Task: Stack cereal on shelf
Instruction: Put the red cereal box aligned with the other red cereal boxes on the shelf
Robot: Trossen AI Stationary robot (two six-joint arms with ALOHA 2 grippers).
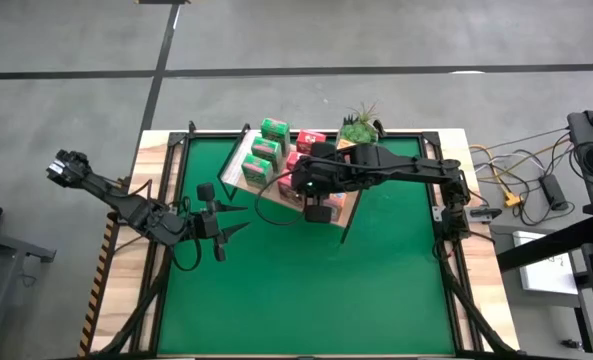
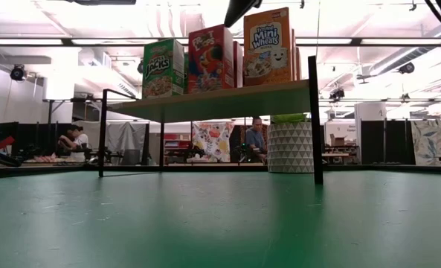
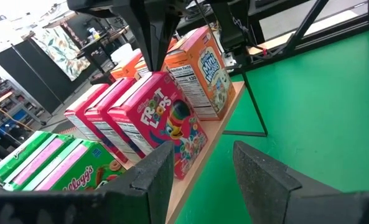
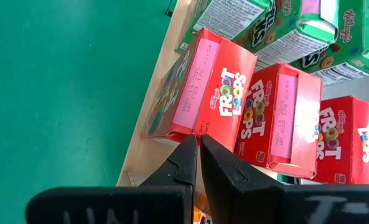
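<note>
The cereal boxes stand upright on their bottoms on the light-wood shelf [image 2: 205,102]: green ones [image 2: 163,68], red Froot Loops ones [image 4: 224,93] and orange Mini-Wheats ones [image 3: 204,71]. My right gripper [image 4: 196,149] is shut and hangs above the shelf, slanting down, its tips beside the nearest red box and the orange box [image 2: 267,46]. My left gripper [image 3: 203,177] is open and holds nothing. It hovers over the green mat [image 1: 306,280] left of the shelf [image 1: 238,165] and points at the boxes. My right gripper has its shut fingertips [image 3: 156,62] close to the upper edge of a red box and the neighbouring orange box. I cannot tell whether they touch either one.
A potted green plant [image 1: 359,125] in a white patterned pot [image 2: 291,145] stands behind the shelf. The shelf's thin black legs [image 2: 317,119] stand on the mat. Bare mat stretches toward the near edge. People sit in the room beyond the table.
</note>
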